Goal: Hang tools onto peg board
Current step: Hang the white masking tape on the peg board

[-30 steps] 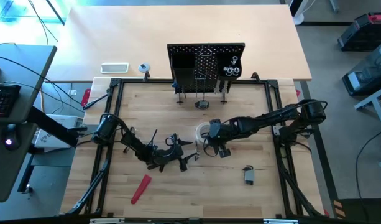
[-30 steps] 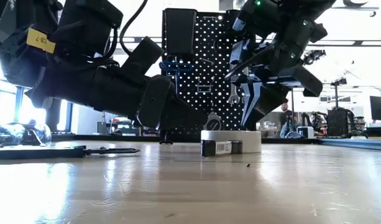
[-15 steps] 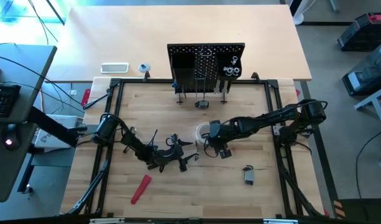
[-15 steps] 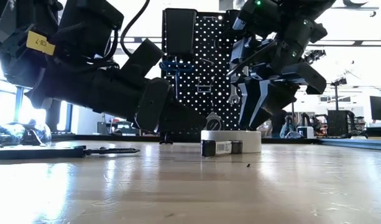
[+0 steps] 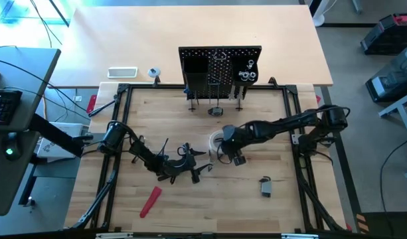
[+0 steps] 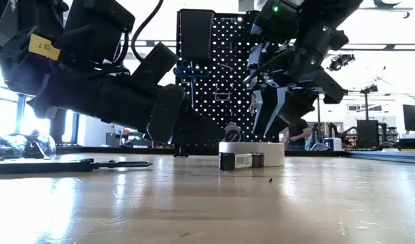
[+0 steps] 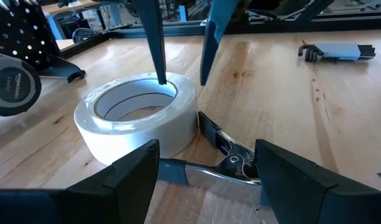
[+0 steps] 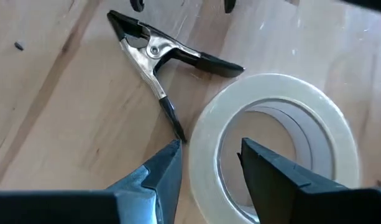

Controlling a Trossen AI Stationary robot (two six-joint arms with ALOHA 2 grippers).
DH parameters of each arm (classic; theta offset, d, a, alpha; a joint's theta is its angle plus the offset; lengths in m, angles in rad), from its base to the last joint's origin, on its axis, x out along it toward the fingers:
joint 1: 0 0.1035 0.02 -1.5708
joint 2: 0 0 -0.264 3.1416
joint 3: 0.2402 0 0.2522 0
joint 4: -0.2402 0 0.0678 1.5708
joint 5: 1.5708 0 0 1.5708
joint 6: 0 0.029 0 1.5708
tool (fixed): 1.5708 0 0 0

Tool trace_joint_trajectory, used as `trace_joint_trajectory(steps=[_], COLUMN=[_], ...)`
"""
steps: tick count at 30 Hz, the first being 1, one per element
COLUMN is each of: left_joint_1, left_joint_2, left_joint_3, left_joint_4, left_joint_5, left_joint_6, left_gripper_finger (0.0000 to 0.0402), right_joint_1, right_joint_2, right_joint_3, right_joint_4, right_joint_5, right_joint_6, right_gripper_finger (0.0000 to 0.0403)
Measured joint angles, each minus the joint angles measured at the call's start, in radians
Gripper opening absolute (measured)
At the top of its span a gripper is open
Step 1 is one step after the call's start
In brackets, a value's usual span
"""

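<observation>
The white tape roll (image 7: 135, 118) is lying flat on the wooden table (image 5: 190, 206), roughly mid-table and well in front of the peg board (image 5: 220, 70), which stands upright at the far edge with a few tools already hung on it. The right gripper (image 8: 206, 165) is positioned right over the roll's rim, fingers parted with one finger (image 7: 154, 37) down inside the ring and the other (image 7: 210, 37) outside the wall, so the rim is straddled but no clamping can be made out; the roll is still sat on the wood. Just beside the roll, touching or nearly touching it, a black-handled spring clamp (image 8: 159, 59) is seen lying flat.

The left gripper (image 7: 206, 180) is parked low near the table right at that clamp, jaws spread wide, with nothing held between them.

Further out, a red-handled tool (image 5: 150, 201) is lying toward the near left part of the table, and a small dark folding tool (image 5: 265, 186) (looks like a hex key set) is over on the near right. A small tape measure (image 5: 216, 111) is sat just in front of the peg board's legs. A long dark tool (image 6: 92, 164) is resting flat at the left in the low view
</observation>
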Motion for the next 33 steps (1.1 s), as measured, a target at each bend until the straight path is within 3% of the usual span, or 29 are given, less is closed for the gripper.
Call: trace_joint_trajectory(steps=[4, 17, 25, 33], left_joint_1=[0.000, 0.000, 0.000, 0.000], left_joint_2=[0.000, 0.001, 0.001, 0.001], left_joint_3=[0.000, 0.000, 0.000, 0.000], left_joint_4=[-0.001, -0.019, -0.019, -0.021], left_joint_5=[0.003, 0.009, 0.009, 0.009], left_joint_6=[-0.002, -0.026, -0.027, -0.027], left_gripper_finger=[0.0255, 0.0255, 0.0255, 0.0255], right_joint_1=[-0.019, -0.020, -0.018, 0.027], right_joint_2=[0.040, 0.157, 0.157, 0.152], right_joint_3=[0.000, 0.004, 0.003, 0.002], right_joint_4=[0.008, 0.033, 0.026, 0.024], right_joint_5=[-0.062, -0.078, -0.090, 0.015], right_joint_6=[0.005, -0.003, -0.002, -0.029], right_gripper_finger=[0.0159, 0.0154, 0.0083, 0.0080])
